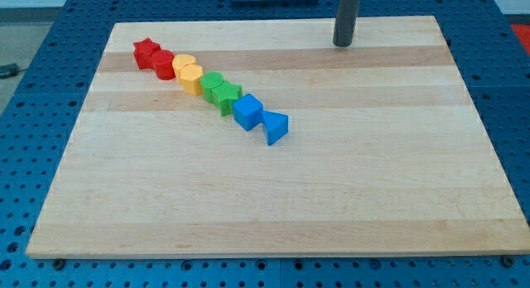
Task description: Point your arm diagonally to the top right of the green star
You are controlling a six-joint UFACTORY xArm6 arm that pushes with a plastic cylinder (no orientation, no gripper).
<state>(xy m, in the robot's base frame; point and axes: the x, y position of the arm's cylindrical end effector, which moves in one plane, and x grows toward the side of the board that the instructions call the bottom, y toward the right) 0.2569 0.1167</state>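
Observation:
The green star [227, 96] lies in a diagonal row of blocks on the wooden board [348, 180], left of centre. The row runs from the view's upper left to lower right: red star [146, 51], red cylinder [163, 64], yellow cylinder [184, 65], yellow block [192, 79], green cylinder [213, 84], green star, blue cube [248, 112], blue triangle [276, 126]. My tip [344, 44] rests near the board's top edge, well up and to the right of the green star, touching no block.
The board sits on a blue perforated table [33, 89]. Its top edge [273, 21] runs just behind my tip. The blocks touch or nearly touch each other along the row.

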